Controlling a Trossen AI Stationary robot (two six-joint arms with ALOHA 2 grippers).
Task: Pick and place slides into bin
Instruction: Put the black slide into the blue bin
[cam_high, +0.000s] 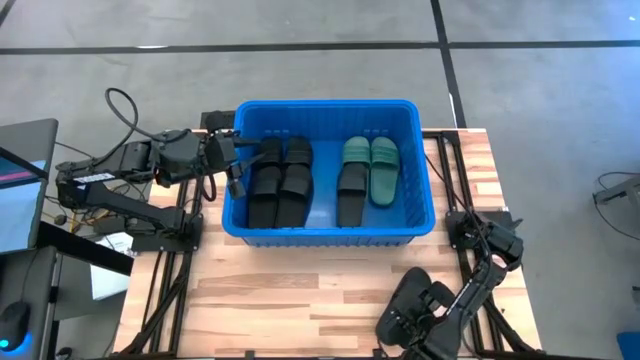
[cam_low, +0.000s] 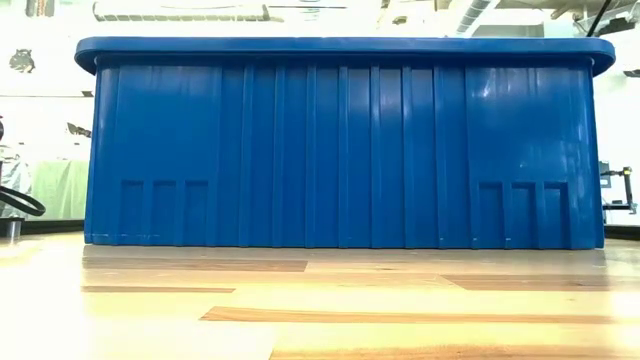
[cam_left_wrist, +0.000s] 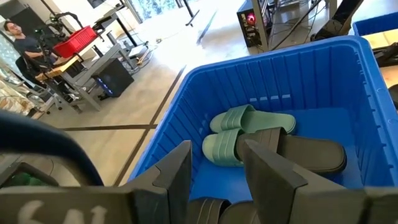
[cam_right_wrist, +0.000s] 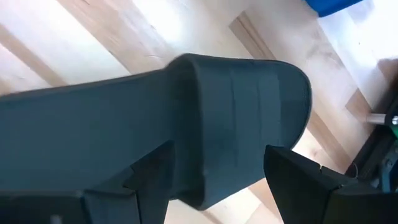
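Left arm first: your left gripper (cam_high: 232, 160) sits right over the left rim of the big rectangular blue plastic bin (cam_high: 330, 108) with the ribbed walls, and its fingers (cam_left_wrist: 273, 174) are spread with nothing between them. Below it, along the bin's left side, you've got a pair of black rubber slides (cam_high: 281, 180) lying lengthwise. Move right inside the bin and there's a pale teal-green pair (cam_high: 372, 160) – one teal slide lies flat on the bin floor, the other rests under a black slide (cam_high: 350, 200) just beside it. The left wrist view shows the same teal pair (cam_left_wrist: 249, 130) with that black slide (cam_left_wrist: 311, 152) lying on top of one of them.

Over on the right, your right gripper (cam_high: 425, 320) is low over the wooden slatted table (cam_high: 300, 290) near its front edge, well apart from the bin. There's one more black slide (cam_right_wrist: 211, 118) sitting between its two fingers (cam_right_wrist: 301, 177) – the jaws straddle it wide, but you can't tell if they're actually pinching it. From table height, all you get is the bin's blue ribbed wall (cam_low: 340, 140).
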